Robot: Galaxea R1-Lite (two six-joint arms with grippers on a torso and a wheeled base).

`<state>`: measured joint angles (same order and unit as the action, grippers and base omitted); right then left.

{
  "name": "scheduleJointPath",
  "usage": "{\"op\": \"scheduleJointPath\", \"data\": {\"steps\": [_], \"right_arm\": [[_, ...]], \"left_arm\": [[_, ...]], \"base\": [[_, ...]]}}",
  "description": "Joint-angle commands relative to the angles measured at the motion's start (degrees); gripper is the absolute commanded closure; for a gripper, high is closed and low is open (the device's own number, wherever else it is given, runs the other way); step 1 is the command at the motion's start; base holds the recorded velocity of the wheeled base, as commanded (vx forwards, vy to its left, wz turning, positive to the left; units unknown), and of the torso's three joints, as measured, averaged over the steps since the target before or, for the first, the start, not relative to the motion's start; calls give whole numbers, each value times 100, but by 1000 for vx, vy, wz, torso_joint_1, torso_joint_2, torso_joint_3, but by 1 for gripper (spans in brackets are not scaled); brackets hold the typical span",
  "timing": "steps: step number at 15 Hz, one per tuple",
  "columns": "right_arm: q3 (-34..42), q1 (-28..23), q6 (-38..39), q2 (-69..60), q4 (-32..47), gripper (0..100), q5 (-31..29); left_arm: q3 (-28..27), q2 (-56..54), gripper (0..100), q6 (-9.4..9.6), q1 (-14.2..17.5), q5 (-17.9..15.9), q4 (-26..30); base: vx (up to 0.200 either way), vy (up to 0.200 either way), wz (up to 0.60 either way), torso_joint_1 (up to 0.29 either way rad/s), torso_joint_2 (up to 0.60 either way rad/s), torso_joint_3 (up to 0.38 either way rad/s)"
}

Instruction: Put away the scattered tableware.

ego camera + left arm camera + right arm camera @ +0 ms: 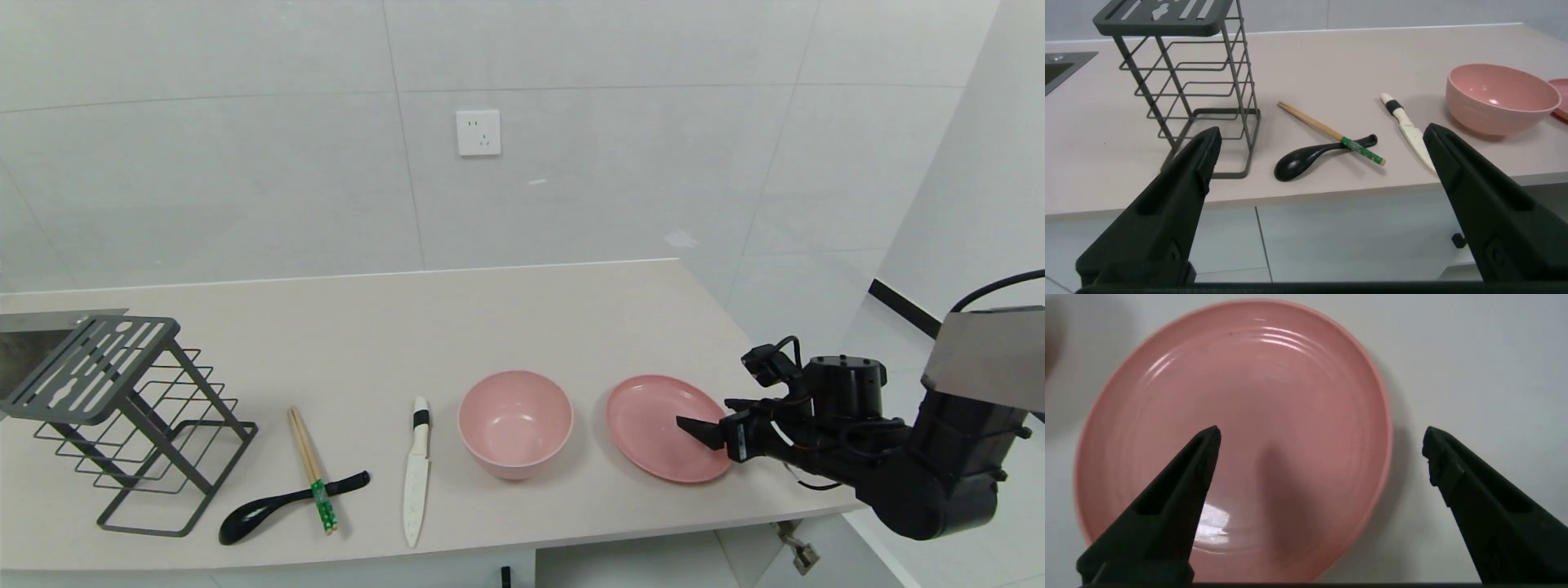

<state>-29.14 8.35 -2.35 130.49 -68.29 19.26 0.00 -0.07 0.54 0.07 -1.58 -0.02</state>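
A pink plate (653,420) lies at the right end of the table, with a pink bowl (514,420) to its left. My right gripper (710,418) hovers open just above the plate's right rim. From the wrist, the plate (1249,392) lies below the right gripper (1321,434), one finger over its middle and the other past its rim. A white knife (418,465), wooden chopsticks (310,465) and a black spoon (286,498) lie near the front edge. My left gripper (1323,135) is open, off the front edge, facing the spoon (1315,155) and chopsticks (1327,131).
A dark wire rack (122,408) stands at the table's left end, beside a sink (33,343). The beige table (490,327) ends just right of the plate. A tiled wall runs along the back.
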Motion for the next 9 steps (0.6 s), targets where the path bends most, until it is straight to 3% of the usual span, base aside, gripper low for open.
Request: {"op": "scheduleJointPath", "data": {"steps": [1,7,8,9], "right_arm": [[-4,26,-2,56,-9,0,-10],[31,184,-46,179,-9,0,-1],[22,193,-46,205,-9,100,-1],[13,211,-28,214,-9,100,-10]], "left_arm": [[0,7,0,-1,1,0,2],[0,7,0,-1,-7,0,2],[0,7,0,-1,1,0,2],[0,7,0,-1,1,0,2]], "base": [[0,0,0,0,0,0],[0,0,0,0,0,0],[0,0,0,0,0,0],[0,0,0,0,0,0]]}}
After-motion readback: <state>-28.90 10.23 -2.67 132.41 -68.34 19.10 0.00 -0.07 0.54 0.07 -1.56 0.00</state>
